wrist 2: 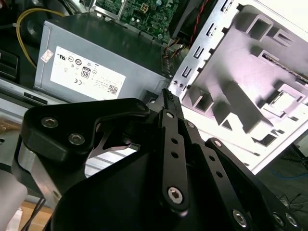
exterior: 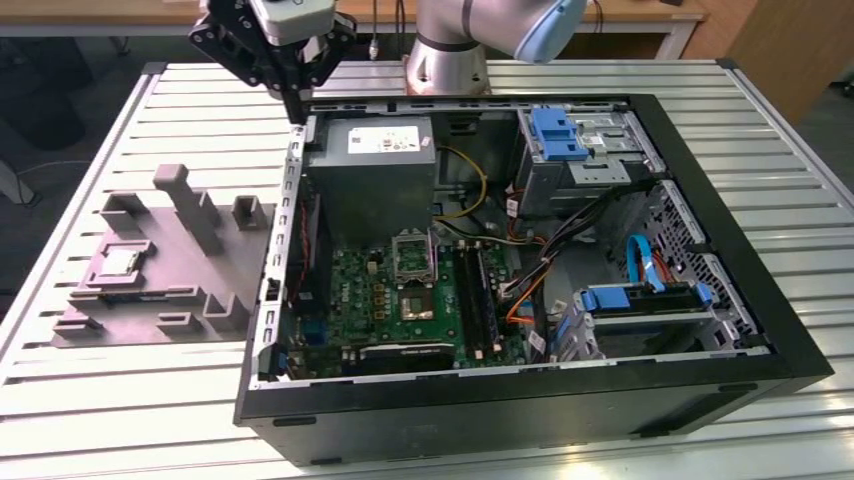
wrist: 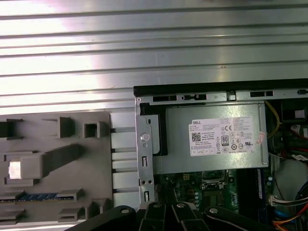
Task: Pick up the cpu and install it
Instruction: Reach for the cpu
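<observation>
progress: nothing done, by the look | cpu (exterior: 123, 262) lies in tray (exterior: 187, 300) beside case (exterior: 534, 395), untouched | claw (exterior: 290, 95) pressed together, empty, above case's rim | pickup and install both left

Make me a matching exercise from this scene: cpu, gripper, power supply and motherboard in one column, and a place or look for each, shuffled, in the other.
Things:
1. cpu
2. gripper
3. power supply
4. motherboard

Places or looks:
A. grey box with a white label, inside the black case
B. in a pocket of the grey tray, outside the case
C. in the air by the case's far corner, on the exterior view's left
D. green, lying flat on the case floor

Pairs: 1-B, 2-C, 3-A, 4-D
</observation>
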Controlling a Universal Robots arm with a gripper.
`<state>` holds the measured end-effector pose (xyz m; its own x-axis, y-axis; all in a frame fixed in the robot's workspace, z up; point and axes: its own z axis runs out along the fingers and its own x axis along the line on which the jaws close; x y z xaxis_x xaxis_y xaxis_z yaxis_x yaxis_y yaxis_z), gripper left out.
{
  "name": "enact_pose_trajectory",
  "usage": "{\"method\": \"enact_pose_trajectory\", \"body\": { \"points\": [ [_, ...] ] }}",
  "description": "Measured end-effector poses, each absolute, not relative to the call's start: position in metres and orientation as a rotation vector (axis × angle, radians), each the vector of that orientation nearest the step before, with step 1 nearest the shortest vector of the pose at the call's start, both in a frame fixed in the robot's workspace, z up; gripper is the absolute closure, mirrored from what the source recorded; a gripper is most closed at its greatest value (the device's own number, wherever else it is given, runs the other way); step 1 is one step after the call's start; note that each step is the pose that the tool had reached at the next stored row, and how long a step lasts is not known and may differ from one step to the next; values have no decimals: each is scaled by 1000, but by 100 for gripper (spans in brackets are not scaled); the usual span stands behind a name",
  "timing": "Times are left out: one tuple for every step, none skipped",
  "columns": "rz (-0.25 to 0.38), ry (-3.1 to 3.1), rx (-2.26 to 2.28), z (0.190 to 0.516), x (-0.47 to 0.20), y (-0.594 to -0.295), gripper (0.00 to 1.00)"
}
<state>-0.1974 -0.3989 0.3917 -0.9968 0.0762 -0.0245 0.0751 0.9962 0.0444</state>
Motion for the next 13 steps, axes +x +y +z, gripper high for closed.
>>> {"method": "enact_pose_trajectory", "body": {
  "points": [
    [68,3113,118,392,-198,-399,89],
    [68,3113,118,392,-198,-399,89],
    [68,3113,118,392,-198,-399,89],
    [68,3113,118,392,-199,-399,89],
    [68,3112,118,392,-199,-399,89],
    [68,3112,118,392,-199,-399,89],
    [68,3113,118,392,-200,-399,89],
    [68,3112,118,392,-200,-399,89],
    [68,3113,118,392,-200,-399,89],
    [68,3112,118,392,-201,-399,89],
    [68,3112,118,392,-201,-399,89],
    [68,3112,118,392,-201,-399,89],
    [68,3112,118,392,-201,-399,89]
  ]
}}
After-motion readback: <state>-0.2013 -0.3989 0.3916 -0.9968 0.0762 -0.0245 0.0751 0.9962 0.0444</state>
